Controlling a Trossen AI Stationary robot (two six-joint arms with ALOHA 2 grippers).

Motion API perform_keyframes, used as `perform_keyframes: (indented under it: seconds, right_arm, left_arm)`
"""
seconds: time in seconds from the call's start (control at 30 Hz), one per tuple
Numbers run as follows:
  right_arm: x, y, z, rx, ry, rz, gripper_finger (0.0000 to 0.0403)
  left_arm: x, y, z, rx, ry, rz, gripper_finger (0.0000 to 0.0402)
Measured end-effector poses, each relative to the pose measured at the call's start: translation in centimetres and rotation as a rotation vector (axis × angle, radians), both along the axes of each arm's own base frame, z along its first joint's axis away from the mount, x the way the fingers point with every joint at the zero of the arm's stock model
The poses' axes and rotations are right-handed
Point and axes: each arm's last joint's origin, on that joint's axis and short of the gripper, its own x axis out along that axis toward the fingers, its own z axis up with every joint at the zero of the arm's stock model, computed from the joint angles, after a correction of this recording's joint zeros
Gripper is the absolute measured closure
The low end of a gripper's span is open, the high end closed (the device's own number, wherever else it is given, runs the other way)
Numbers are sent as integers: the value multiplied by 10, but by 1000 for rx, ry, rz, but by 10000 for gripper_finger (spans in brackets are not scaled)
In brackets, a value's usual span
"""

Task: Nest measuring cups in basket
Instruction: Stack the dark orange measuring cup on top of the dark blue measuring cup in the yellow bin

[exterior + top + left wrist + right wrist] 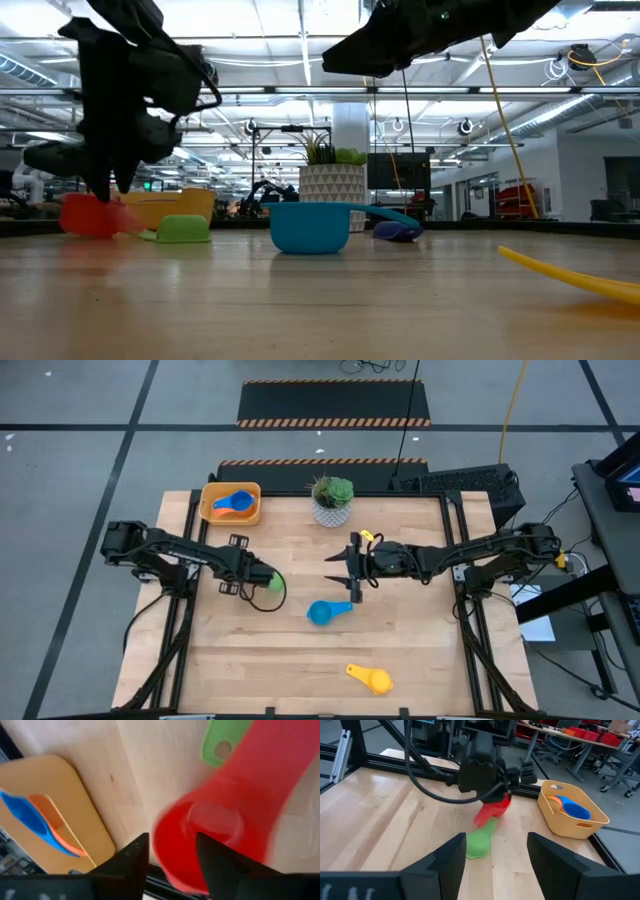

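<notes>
My left gripper [262,574] [172,855] is partly open at the red measuring cup [215,825] [491,811], just above the green cup [275,582] [479,843], which lies on the table. My right gripper [352,575] [495,865] hangs open and empty over the table's middle. The light blue cup [322,612] [310,226] sits on the table near it. A dark blue cup [398,231] shows behind the light blue one in the low view. The yellow cup [370,678] lies toward the near edge. The yellow-orange basket [212,512] [555,822] holds a blue cup [574,810] on an orange one. My left gripper's fingers stand apart over the red cup's bowl. The fingers come from above. The cup is tilted below them, its handle [272,767] pointing away, and seems off the table.
A white pot with a green plant [332,500] stands at the far edge, right of the basket. Bare wood lies between the cups and along the near edge [250,670]. Black frame rails run along the table's left and right sides.
</notes>
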Motion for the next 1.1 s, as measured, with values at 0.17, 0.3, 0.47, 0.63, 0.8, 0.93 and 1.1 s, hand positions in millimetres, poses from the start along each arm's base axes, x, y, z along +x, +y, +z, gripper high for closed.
perform_keyframes:
  seconds: [0.17,0.3,0.47,0.63,0.8,0.93,1.1]
  right_arm:
    - [0,0,1,-6,-5,-7,200]
    - [0,0,1,-6,-6,-8,200]
    - [0,0,1,-6,-5,-8,200]
    - [0,0,0,-6,-3,-8,200]
    - [0,-1,0,-5,1,-9,200]
    - [0,-1,0,-4,5,-10,200]
    - [0,0,-1,2,14,-10,200]
  left_arm:
    - [7,9,-1,-18,-52,-15,352]
    - [10,15,-2,-38,-91,13,391]
    - [10,16,-1,-34,-94,28,397]
    - [12,13,10,-17,-113,105,397]
    - [13,8,20,-58,-134,197,391]
    - [10,4,19,-158,-138,303,377]
    - [9,1,19,-169,-178,463,322]
